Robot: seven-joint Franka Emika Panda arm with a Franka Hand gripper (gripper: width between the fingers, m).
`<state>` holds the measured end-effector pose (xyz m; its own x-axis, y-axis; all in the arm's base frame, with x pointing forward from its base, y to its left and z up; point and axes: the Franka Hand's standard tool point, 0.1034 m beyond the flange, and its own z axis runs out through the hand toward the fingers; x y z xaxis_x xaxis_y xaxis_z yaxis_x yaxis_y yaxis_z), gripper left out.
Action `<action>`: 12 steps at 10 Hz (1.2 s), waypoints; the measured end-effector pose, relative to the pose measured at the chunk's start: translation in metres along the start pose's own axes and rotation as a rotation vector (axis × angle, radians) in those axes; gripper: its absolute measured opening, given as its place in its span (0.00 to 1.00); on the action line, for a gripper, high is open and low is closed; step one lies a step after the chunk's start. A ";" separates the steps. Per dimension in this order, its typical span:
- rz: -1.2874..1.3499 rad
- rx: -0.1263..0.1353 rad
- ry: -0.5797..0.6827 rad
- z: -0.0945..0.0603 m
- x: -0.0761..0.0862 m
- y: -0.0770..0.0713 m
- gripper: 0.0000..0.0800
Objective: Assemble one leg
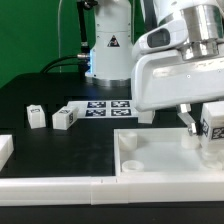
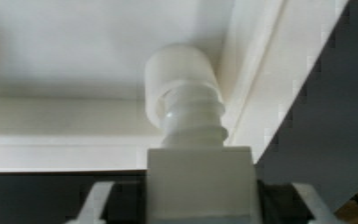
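My gripper (image 1: 205,124) is at the exterior view's right, low over the large white square panel (image 1: 160,152). It is shut on a white leg (image 1: 214,126) whose black-and-white tag faces the camera. In the wrist view the leg (image 2: 194,120) runs from between my fingers (image 2: 105,200) out to a rounded threaded end, close to the panel (image 2: 69,60) and beside its raised edge (image 2: 265,80). Whether the end touches the panel I cannot tell. Two more legs (image 1: 37,116) (image 1: 65,118) lie on the black table at the exterior view's left.
The marker board (image 1: 105,107) lies behind the loose legs. A white block (image 1: 5,150) sits at the exterior view's left edge. A low white wall (image 1: 60,186) runs along the table's front. The arm's base (image 1: 108,45) stands at the back.
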<state>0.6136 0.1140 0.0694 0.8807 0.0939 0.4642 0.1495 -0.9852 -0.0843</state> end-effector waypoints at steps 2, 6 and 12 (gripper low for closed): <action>0.002 -0.006 0.022 0.001 0.000 0.002 0.36; 0.006 -0.011 0.034 0.008 -0.007 0.004 0.36; 0.015 -0.029 0.087 0.009 -0.006 0.013 0.37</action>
<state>0.6141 0.1021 0.0576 0.8402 0.0679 0.5380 0.1226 -0.9902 -0.0665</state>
